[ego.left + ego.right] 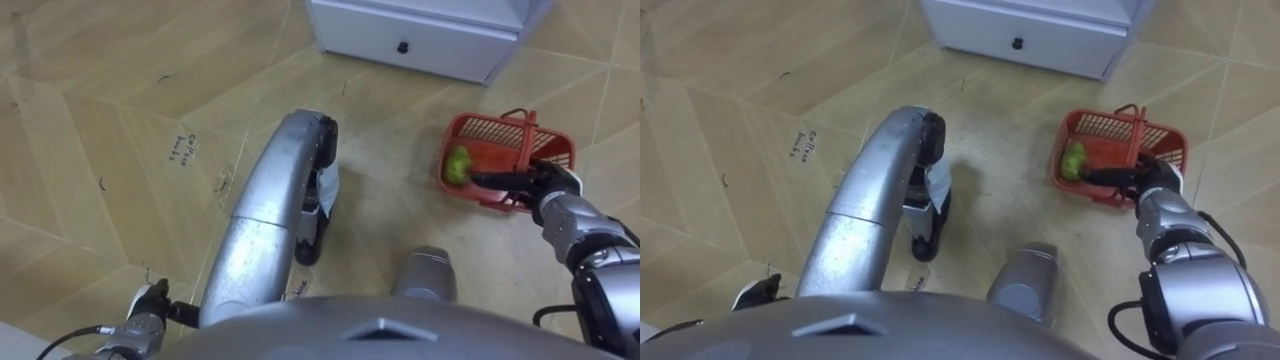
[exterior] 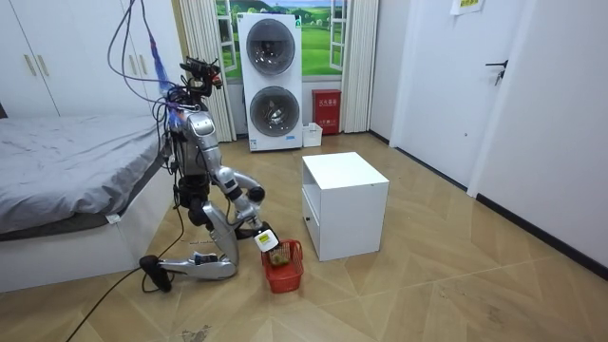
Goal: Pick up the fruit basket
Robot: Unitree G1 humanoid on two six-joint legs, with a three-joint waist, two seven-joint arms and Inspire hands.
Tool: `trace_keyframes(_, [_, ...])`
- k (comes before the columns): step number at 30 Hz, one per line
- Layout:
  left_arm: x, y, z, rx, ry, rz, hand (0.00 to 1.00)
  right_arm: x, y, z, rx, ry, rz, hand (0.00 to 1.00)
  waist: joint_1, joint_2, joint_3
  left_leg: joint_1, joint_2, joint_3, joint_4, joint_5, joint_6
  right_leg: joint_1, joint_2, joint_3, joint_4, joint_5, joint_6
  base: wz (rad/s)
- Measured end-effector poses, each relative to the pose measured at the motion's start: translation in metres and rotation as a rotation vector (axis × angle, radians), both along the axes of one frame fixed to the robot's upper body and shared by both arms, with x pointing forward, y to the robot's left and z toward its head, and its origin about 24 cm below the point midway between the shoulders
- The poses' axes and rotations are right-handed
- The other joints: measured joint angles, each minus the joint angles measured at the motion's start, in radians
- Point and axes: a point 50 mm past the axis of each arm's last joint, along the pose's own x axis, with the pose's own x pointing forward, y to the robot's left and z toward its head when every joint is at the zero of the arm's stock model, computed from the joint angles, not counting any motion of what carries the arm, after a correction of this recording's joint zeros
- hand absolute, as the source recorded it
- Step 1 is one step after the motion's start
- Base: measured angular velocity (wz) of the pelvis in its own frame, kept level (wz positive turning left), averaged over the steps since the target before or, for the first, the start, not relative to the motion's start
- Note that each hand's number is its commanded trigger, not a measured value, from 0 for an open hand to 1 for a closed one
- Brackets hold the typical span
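Kneeling on the wooden floor (image 1: 120, 120), white drawer cabinet (image 1: 420, 30) at top of frame. Red fruit basket (image 1: 490, 127) sits on the floor at right of frame, a green fruit (image 1: 458, 165) in its left end, handle (image 1: 527, 135) standing upright.

My right robot hand (image 1: 552, 188) is at the basket's near rim, fingers (image 1: 495, 180) stretched straight across it below the handle, not yet closed on anything. Left robot hand (image 1: 150, 300) idle at lower left; state: open.

Step in hand: reach for the handle. Judgement: raise the fingers to the handle's top bar, curl fully round it, centre the hold so the fruit's weight does not tip the basket, then lift straight up.
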Motion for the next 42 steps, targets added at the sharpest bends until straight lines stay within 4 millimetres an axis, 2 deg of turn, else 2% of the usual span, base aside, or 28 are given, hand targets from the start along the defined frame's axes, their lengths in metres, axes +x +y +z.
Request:
trace_keyframes(8, [0.011, -0.006, -0.001, -0.013, -0.024, -0.01, 0.0, -0.004, 0.001, -0.003, 0.003, 0.017, -0.002, 1.0, 0.0, 0.013, 0.0016, 0.001, 0.0, -0.001, 0.0, 0.003, -0.004, -0.001, 0.001, 0.004, 0.005, 0.0, 0.0, 0.0])
trace_keyframes(15, [0.025, -0.013, -0.001, -0.027, -0.045, -0.026, 0.0, -0.004, 0.004, -0.004, 0.016, 0.017, 0.008, 1.0, -0.005, 0.004, 0.0064, 0.0, 0.002, -0.001, 0.005, 0.003, -0.005, -0.005, 0.004, 0.013, 0.009, -0.001, 0.0, -0.02])
trace_keyframes(23, [0.021, -0.013, -0.002, -0.024, -0.012, -0.018, 0.0, -0.003, 0.006, -0.005, 0.027, 0.017, 0.015, 1.0, -0.007, 0.0, 0.0087, -0.004, 0.006, -0.001, 0.014, 0.006, 0.001, -0.005, 0.008, 0.016, 0.015, -0.001, 0.001, 0.0])
trace_keyframes(31, [0.025, -0.013, -0.002, -0.024, -0.02, -0.017, 0.0, -0.002, 0.009, -0.005, 0.018, 0.02, 0.043, 1.0, -0.004, -0.007, 0.01, -0.006, 0.007, -0.004, 0.017, 0.007, 0.004, -0.005, 0.012, 0.015, 0.018, -0.001, 0.0, 0.0])
trace_keyframes(37, [0.038, -0.011, 0.001, -0.025, -0.062, 0.023, 0.0, 0.013, 0.02, 0.0, 0.029, -0.04, 0.09, 1.0, -0.006, -0.029, 0.0128, -0.001, 0.003, -0.016, 0.023, 0.008, 0.002, 0.005, 0.025, 0.022, 0.019, -0.001, -0.001, 0.0])
trace_keyframes(39, [0.045, -0.011, 0.002, -0.025, -0.078, 0.019, 0.0, 0.023, 0.024, 0.006, 0.029, -0.079, 0.118, 1.0, -0.006, -0.039, 0.0171, 0.008, 0.004, -0.021, 0.028, 0.008, 0.002, 0.02, 0.03, 0.022, 0.018, -0.002, -0.002, -0.04])
trace_keyframes(42, [0.057, -0.012, 0.004, -0.025, -0.106, 0.016, 0.0, 0.035, 0.029, 0.013, 0.02, -0.12, 0.154, 1.0, -0.005, -0.041, 0.0169, 0.008, 0.003, -0.039, 0.044, 0.007, 0.002, 0.031, 0.048, 0.019, 0.021, -0.003, -0.004, -0.05])
